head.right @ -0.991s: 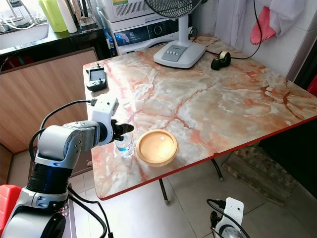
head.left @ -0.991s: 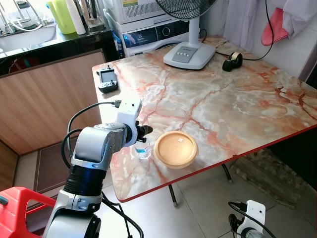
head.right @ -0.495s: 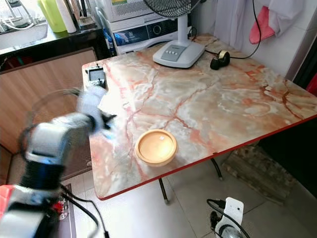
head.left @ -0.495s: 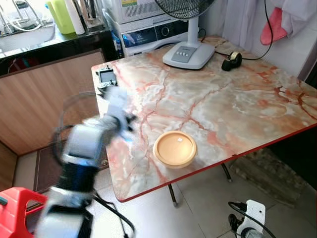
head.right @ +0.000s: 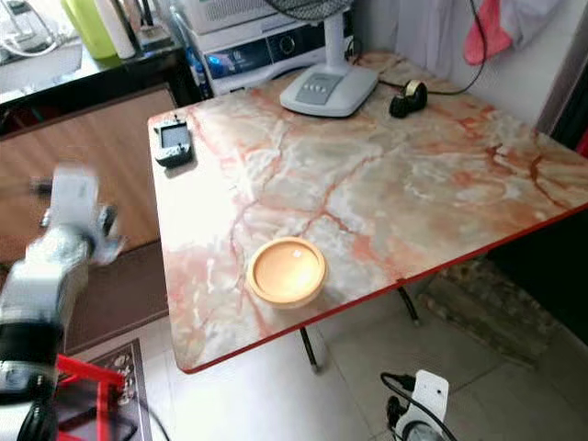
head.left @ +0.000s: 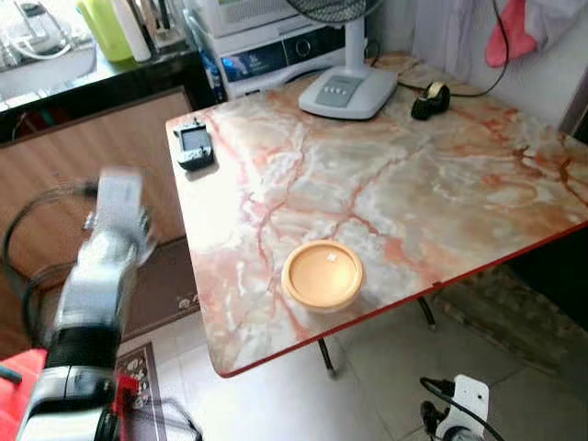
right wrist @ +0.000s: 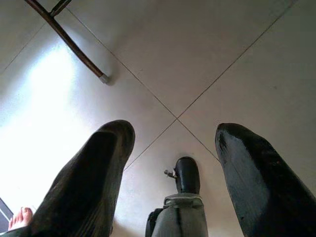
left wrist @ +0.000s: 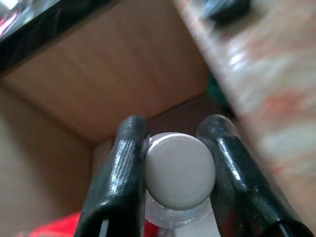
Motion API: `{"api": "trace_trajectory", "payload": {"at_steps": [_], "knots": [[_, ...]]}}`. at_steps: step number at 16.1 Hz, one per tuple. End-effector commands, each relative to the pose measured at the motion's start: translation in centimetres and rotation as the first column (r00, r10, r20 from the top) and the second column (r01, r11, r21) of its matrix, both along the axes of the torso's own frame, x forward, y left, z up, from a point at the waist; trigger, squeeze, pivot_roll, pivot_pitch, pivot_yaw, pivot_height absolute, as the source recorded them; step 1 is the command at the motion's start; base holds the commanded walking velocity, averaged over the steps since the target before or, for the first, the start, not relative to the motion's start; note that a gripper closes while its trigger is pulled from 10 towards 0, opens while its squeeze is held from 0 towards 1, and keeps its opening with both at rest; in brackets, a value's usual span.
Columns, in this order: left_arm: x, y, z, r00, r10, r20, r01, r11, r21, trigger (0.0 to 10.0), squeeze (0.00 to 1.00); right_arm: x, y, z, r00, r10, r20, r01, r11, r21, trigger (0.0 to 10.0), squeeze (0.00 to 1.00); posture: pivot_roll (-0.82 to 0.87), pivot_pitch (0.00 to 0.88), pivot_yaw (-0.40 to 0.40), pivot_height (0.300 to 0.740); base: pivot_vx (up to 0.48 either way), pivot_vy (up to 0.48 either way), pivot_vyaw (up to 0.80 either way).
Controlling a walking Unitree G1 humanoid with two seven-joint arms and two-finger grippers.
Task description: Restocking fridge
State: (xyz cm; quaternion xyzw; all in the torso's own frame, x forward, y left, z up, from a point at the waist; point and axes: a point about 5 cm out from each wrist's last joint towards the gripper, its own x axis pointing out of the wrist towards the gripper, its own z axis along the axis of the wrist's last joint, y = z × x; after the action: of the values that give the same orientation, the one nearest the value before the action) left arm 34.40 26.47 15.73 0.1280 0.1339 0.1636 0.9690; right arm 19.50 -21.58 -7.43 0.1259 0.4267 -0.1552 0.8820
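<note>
Here the left gripper [left wrist: 173, 182] clamps a clear bottle [left wrist: 178, 174], its white cap facing the wrist camera.

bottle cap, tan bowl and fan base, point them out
bottle cap [left wrist: 179, 170], left wrist view, middle of the white top
tan bowl [head.left: 322, 273], left eye view, centre of its inside
fan base [head.left: 347, 92], left eye view, button panel

Left arm [head.left: 101, 266] motion-blurred in both eye views; its fingers unresolvable there. Bottle [left wrist: 178, 173]: white cap visible, body hidden below cap and cut by frame edge. Fan [head.left: 344, 55] head cropped at top edge.
</note>
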Motion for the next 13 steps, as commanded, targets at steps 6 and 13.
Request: {"api": "trace_trajectory", "payload": {"at_steps": [6, 13], "knots": [[-5.1, 1.5, -11.0, 0.986, 0.046, -0.161, -0.051, 0.998, -0.027, 10.0, 0.00, -0.4, 0.8, -0.4, 1.000, -0.010, -0.007, 0.010, 1.000, 0.015, 10.0, 0.00, 0.10, 0.000, 0.130, 0.740, 0.000, 0.000, 0.00], [-7.9, -3.4, -17.4, 0.933, -0.117, -0.342, 0.101, 0.993, -0.063, 10.0, 0.00, -0.6, 0.4, -0.4, 1.000, -0.029, -0.003, 0.029, 1.000, 0.010, 10.0, 0.00, 0.02, 0.000, 0.113, 0.740, 0.000, 0.000, 0.00]]}}
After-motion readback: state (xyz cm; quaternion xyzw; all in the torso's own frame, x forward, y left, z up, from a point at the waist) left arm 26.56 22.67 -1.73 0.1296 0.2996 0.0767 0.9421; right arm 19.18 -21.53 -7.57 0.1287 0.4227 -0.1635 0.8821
